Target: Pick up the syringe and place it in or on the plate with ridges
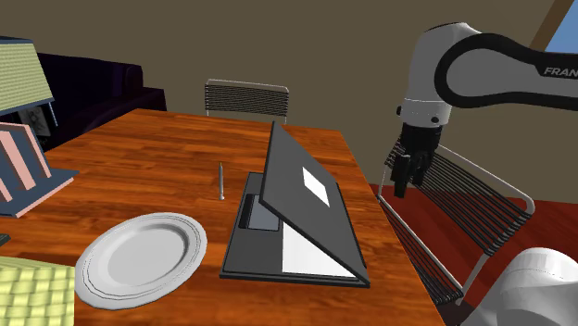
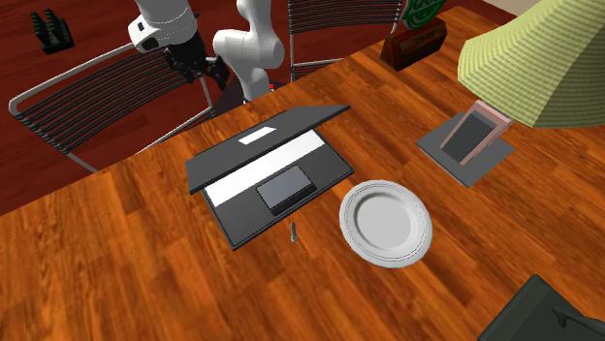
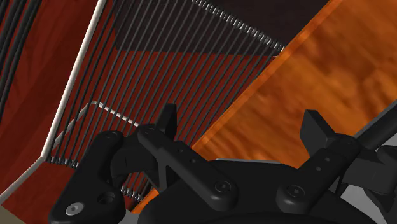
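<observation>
Clearly we have not yet begun the reach. The end effector (image 1: 408,178) hangs off the desk's (image 1: 167,157) edge above a wire chair (image 1: 468,227), its fingers spread and empty. The syringe (image 1: 222,181) stands upright on the desk just beside the half-open laptop (image 1: 310,218), on the side away from the arm, with the plate (image 1: 141,257) near it.

We judge the reach should rise over the laptop lid, then descend with the fingers set across the thin barrel, closing at its middle, low to the wood.

The syringe is too slim for us to tell which end bears the plunger. The plate's ridges show only faintly at its rim. In the shoulder view the tilted lid hides most of the keyboard.
</observation>
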Controlling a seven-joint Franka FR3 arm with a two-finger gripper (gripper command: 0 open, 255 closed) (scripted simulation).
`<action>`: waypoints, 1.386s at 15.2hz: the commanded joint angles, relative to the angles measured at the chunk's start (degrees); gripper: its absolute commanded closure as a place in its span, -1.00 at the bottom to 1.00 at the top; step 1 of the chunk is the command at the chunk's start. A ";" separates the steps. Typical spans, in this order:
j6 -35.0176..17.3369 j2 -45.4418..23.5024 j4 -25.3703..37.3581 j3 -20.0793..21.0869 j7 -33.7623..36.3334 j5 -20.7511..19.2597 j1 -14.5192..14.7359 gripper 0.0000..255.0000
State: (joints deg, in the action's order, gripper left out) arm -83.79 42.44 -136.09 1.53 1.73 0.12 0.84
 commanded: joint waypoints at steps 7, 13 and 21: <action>-11.53 -3.78 -1.38 5.89 6.56 3.94 2.02 -1.00; -22.95 -9.98 -0.16 12.00 13.12 5.59 3.22 -1.00; -36.46 -21.14 5.56 20.49 23.36 2.50 2.78 -1.00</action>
State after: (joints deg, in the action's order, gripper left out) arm -118.79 22.78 -131.67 21.04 23.74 3.36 3.83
